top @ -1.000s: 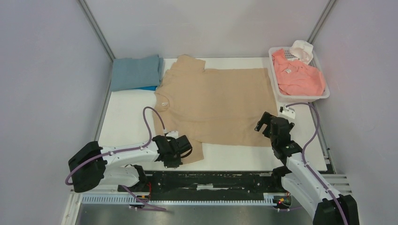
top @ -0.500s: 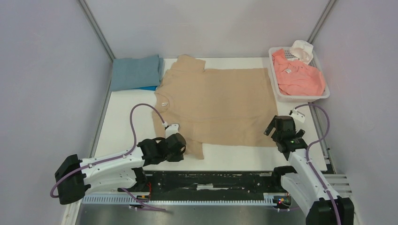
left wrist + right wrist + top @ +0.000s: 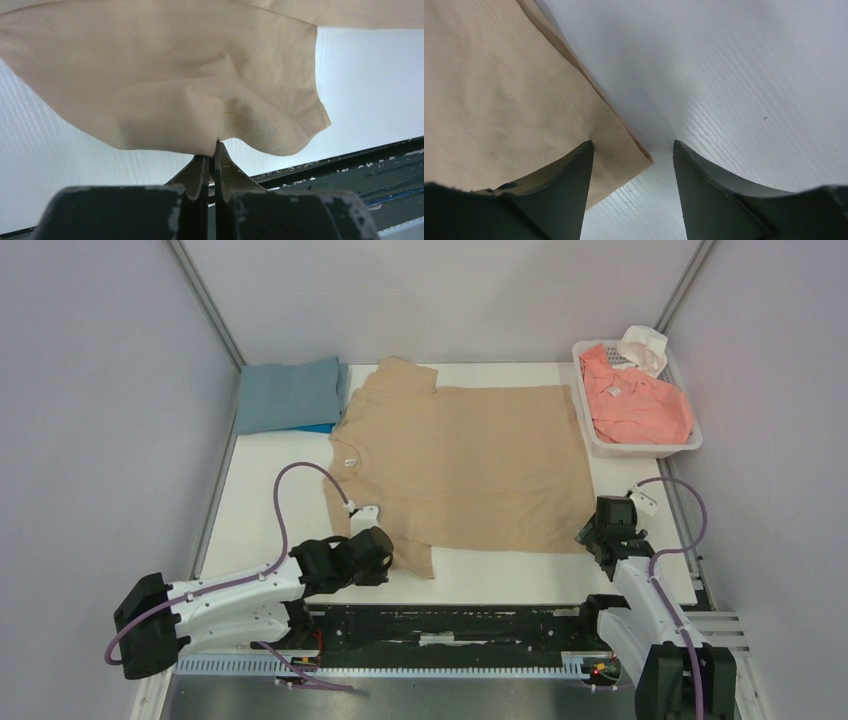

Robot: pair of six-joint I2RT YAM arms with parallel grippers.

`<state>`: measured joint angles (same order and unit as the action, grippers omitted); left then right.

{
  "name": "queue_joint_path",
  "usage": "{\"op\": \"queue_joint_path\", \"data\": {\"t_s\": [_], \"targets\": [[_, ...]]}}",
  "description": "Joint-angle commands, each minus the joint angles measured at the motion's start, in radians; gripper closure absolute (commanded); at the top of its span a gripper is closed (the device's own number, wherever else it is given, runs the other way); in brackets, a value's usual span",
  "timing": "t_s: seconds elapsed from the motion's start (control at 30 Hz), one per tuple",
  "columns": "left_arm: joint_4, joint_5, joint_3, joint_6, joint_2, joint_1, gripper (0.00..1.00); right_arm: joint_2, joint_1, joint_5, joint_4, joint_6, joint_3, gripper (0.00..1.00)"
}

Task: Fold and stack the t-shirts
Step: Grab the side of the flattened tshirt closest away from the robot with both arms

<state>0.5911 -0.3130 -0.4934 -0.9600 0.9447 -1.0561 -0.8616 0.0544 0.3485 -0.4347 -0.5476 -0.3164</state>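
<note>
Left gripper [image 3: 215,150] was seen clamped shut on the near sleeve hem [image 3: 270,122] of the tan t-shirt [image 3: 460,465], which was spread flat across the table [image 3: 265,500] with its collar to the left. Right gripper [image 3: 631,145] was held open, its jaws set astride the shirt's near hem corner [image 3: 624,160], which was not yet pinched. For a clean fold, that corner should be bitten deeply before both ends are lifted together and carried evenly. Both arms were stretched low, wrists angled down at the cloth.

Robot lab cell, plain grey walls [image 3: 90,390], white table [image 3: 265,500], aluminium frame posts [image 3: 205,302]
</note>
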Motion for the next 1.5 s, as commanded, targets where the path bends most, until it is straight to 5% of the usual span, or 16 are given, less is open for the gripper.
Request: {"op": "queue_joint_path", "data": {"t_s": [0.0,0.4,0.67,0.87,1.13,1.23,1.47], "targets": [[-0.008,-0.046,0.003,0.012,-0.025,0.000,0.98,-0.007,0.002,-0.059,0.030,-0.020,0.060,0.43],[0.163,0.133,-0.002,-0.036,-0.128,0.000,0.98,0.078,0.002,-0.109,-0.017,0.023,0.073,1.00],[0.292,0.389,0.044,-0.160,-0.238,-0.007,0.98,0.274,0.002,-0.110,-0.132,-0.055,0.055,1.00],[0.290,0.373,0.017,-0.162,-0.330,-0.011,0.98,0.350,0.003,-0.117,-0.160,-0.059,0.055,1.00],[0.012,0.256,-0.117,0.021,-0.071,0.006,0.98,0.204,0.002,-0.195,-0.051,0.027,-0.016,1.00],[-0.004,0.205,-0.216,0.087,0.009,0.090,0.98,0.120,0.001,-0.232,0.000,0.034,-0.059,1.00],[-0.135,0.355,-0.298,0.177,0.124,0.390,0.98,-0.054,0.000,-0.273,0.089,0.028,-0.170,1.00]]}}
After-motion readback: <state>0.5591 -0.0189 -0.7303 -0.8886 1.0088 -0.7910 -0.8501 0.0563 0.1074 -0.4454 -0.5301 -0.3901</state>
